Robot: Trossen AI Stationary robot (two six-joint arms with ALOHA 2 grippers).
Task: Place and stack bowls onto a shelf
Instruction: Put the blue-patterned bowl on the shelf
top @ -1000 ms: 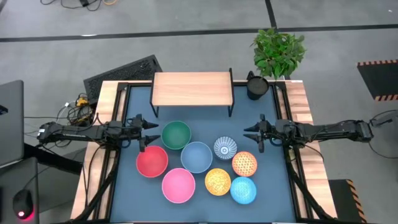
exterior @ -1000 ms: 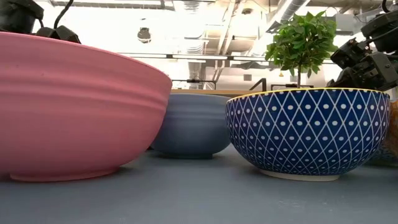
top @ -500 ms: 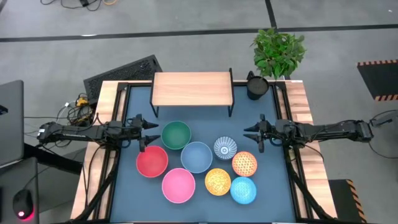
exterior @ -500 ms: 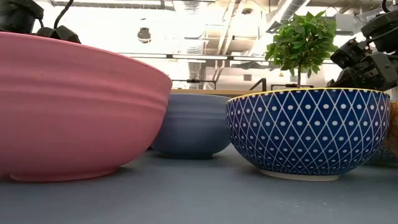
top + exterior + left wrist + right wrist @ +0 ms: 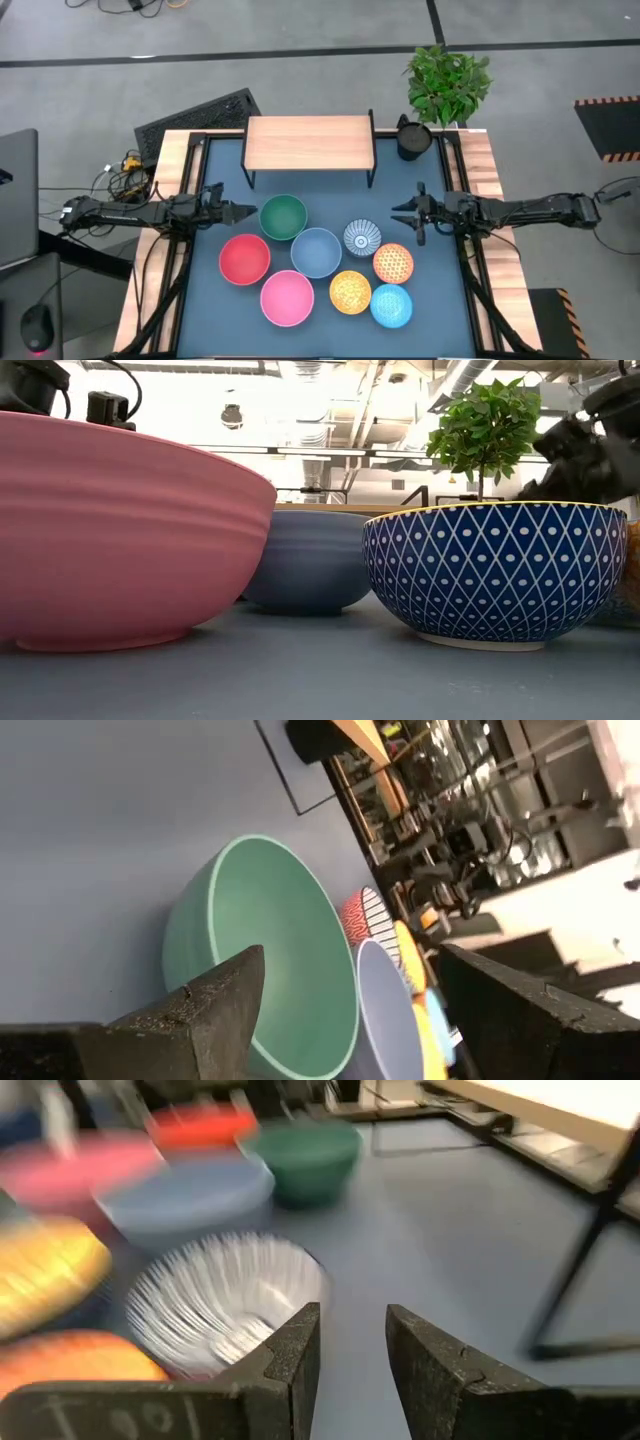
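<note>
Eight bowls sit on the blue table: green (image 5: 284, 217), red (image 5: 244, 259), pink (image 5: 287, 297), grey-blue (image 5: 316, 252), white-blue (image 5: 362, 238), orange (image 5: 393, 263), yellow (image 5: 350, 292) and bright blue (image 5: 391, 306). The shelf (image 5: 309, 143), a light-wood board on black legs, stands bare at the far side. My left gripper (image 5: 243, 212) hovers open just left of the green bowl (image 5: 270, 950), rolled onto its side. My right gripper (image 5: 402, 215) hovers open to the right of the white-blue bowl (image 5: 220, 1295). Neither holds anything.
A plant in a black pot stands at the far right corner beside the shelf. Bare table lies between the bowls and the shelf legs. In the low view the pink bowl (image 5: 120, 540) and the yellow bowl fill the foreground.
My left gripper has rolled about the line it points along, staying in place. Its two fingers, first seen side by side from above, now lie one over the other. The bowls have not moved.
</note>
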